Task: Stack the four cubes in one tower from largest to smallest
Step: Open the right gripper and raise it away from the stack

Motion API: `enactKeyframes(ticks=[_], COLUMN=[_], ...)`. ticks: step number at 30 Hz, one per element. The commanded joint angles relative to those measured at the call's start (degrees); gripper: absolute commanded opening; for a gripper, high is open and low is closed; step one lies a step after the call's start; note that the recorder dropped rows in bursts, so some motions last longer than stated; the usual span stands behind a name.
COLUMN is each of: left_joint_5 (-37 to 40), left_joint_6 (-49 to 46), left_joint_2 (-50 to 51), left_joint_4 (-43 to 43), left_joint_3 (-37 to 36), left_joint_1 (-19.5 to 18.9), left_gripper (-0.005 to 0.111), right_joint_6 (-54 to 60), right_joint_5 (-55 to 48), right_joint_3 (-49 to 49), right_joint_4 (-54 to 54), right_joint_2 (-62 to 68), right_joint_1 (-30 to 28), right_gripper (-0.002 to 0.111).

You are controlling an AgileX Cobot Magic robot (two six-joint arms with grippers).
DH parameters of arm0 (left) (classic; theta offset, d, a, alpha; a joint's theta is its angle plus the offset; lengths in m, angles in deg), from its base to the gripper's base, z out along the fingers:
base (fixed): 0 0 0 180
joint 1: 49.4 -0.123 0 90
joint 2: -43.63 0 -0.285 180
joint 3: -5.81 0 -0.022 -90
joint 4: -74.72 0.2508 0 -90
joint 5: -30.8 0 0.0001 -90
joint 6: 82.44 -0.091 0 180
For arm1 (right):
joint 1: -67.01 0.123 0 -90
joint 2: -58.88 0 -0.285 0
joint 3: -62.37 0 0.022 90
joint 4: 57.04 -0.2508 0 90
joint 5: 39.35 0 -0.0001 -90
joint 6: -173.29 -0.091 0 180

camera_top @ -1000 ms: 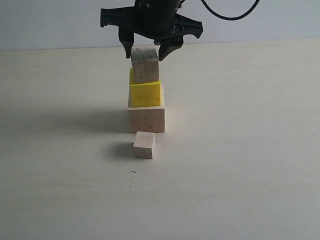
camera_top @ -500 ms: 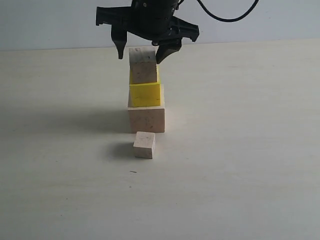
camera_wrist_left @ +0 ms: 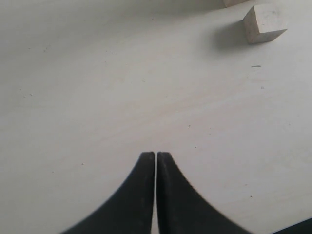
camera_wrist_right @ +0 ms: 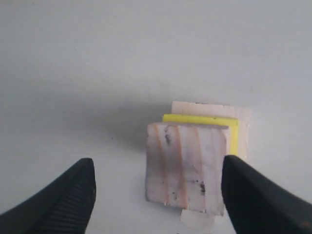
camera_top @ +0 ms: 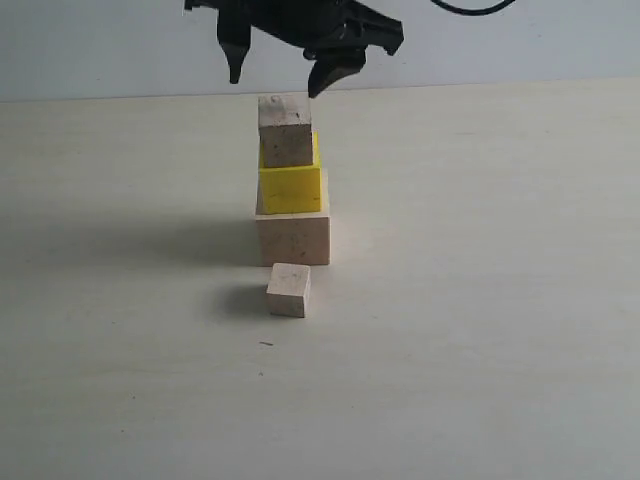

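Three cubes stand as a column in the exterior view: the large pale wood cube point(camera_top: 292, 238) at the bottom, the yellow cube point(camera_top: 290, 187) on it, the medium striped wood cube point(camera_top: 285, 130) on top. The small wood cube point(camera_top: 289, 289) sits alone on the table just in front of the column. My right gripper point(camera_top: 278, 80) hangs open just above the medium cube, touching nothing. From the right wrist I look down on the medium cube point(camera_wrist_right: 187, 168), with yellow point(camera_wrist_right: 233, 131) and large point(camera_wrist_right: 243, 114) edges showing behind it. My left gripper point(camera_wrist_left: 156, 155) is shut and empty over bare table, the small cube point(camera_wrist_left: 263, 23) far ahead.
The pale table point(camera_top: 480, 300) stretches wide on both sides of the column. A black cable point(camera_top: 470, 8) hangs from the right arm at the top. A small dark speck point(camera_top: 265, 344) lies in front of the small cube.
The right gripper let go of the medium cube, which now rests on the yellow cube, and rose clear above it with its jaws wider apart. The left gripper stays still.
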Motion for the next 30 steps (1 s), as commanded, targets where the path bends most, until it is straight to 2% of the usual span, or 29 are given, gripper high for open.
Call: enactKeyframes(ticks=[1,4,6,9,13,14,21,25,30], left_joint_5=[-0.6,-0.1,0.1,0.0,-0.1,-0.6,-5.7,-8.3,-14.1], left_joint_6=[0.1,0.1,0.1,0.1,0.4,0.4,1.4,1.4,1.4], left_joint_2=[-0.2,-0.2,-0.2,-0.2,-0.2,-0.2,-0.2,-0.2,-0.2], left_joint_4=[-0.2,-0.2,-0.2,-0.3,-0.5,-0.6,-7.5,-11.2,-14.0], left_joint_3=[-0.1,-0.1,-0.1,-0.1,-0.1,-0.1,-0.1,-0.5,-4.4], left_joint_1=[0.0,0.0,0.0,0.0,0.0,0.0,0.0,0.0,0.0], left_gripper=[0.004,0.004,0.004,0.004,0.004,0.004,0.004,0.004,0.004], right_joint_6=[0.6,0.8,5.3,12.9,19.9,20.4,23.8,25.4,25.4], right_joint_5=[1.7,-0.2,-1.3,-3.1,-5.8,-5.8,-2.5,2.2,10.8], right_joint_3=[-0.1,-0.1,-0.1,-0.1,-0.1,-0.1,3.5,14.8,31.7], right_joint_4=[3.6,8.7,9.3,7.1,7.2,7.8,7.7,8.1,7.3], right_joint_2=[-3.9,-6.1,-7.1,-8.9,-11.2,-12.0,-20.5,-29.5,-40.7], right_joint_1=[-0.2,-0.2,-0.2,-0.2,-0.2,-0.2,-0.2,-0.2,-0.2], right_gripper=[0.069,0.069,0.064,0.042,0.005,0.0,0.0,0.0,0.0])
